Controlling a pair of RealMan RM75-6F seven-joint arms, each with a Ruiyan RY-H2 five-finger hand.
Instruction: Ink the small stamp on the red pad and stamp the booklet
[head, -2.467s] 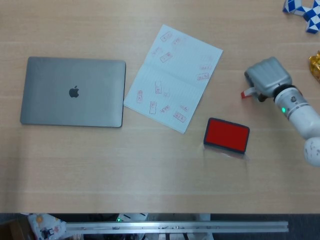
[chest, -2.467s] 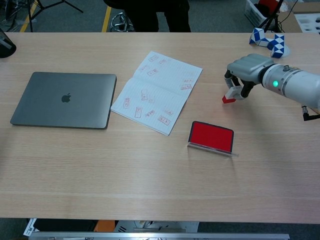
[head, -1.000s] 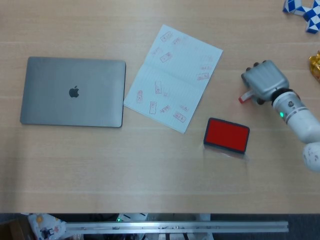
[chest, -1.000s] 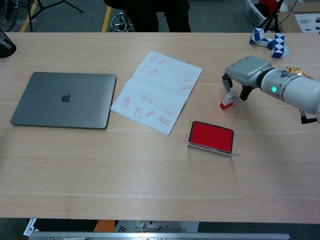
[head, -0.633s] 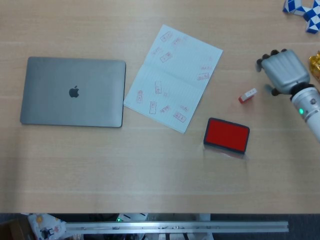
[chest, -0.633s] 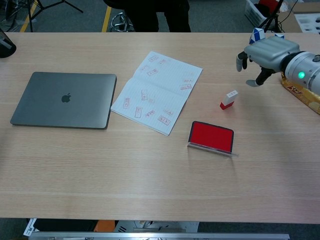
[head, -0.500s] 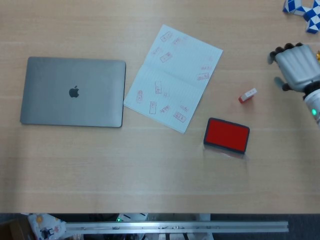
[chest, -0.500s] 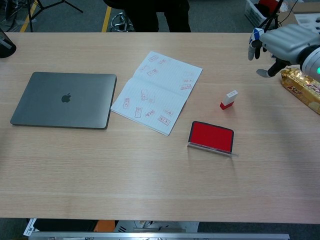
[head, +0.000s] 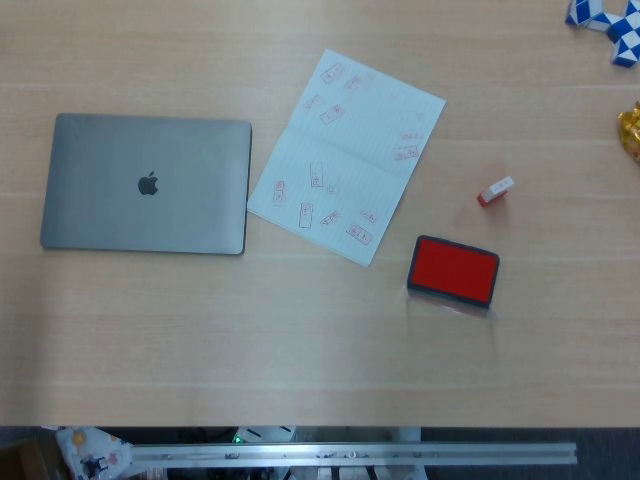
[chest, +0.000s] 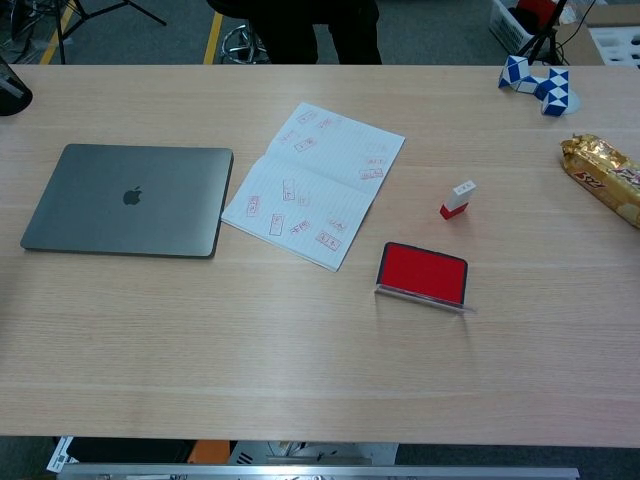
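From the head view, the small stamp (head: 495, 190) lay on the counter (head: 300, 330) just above and to the right of the red pad (head: 453, 270), apart from it. The booklet (head: 346, 155) lay open up and to the left of the pad, its pages carrying many red marks. Neither hand showed, so whether the fingers were wide or narrow could not be told. A closed laptop (head: 146, 183) sat far left of the pad, beyond the booklet.

From the chest view, the stamp (chest: 457, 198) stood tilted on its red end, near the pad (chest: 423, 272). Standing so, it would likely tip or skid if fingers closed on it off-centre, and the pad's raised clear lid could catch a low approach. A gold wrapped snack (chest: 604, 176) and a blue-and-white puzzle toy (chest: 533, 80) lay well right of the pad; nothing stood between stamp, pad and booklet (chest: 314, 183).
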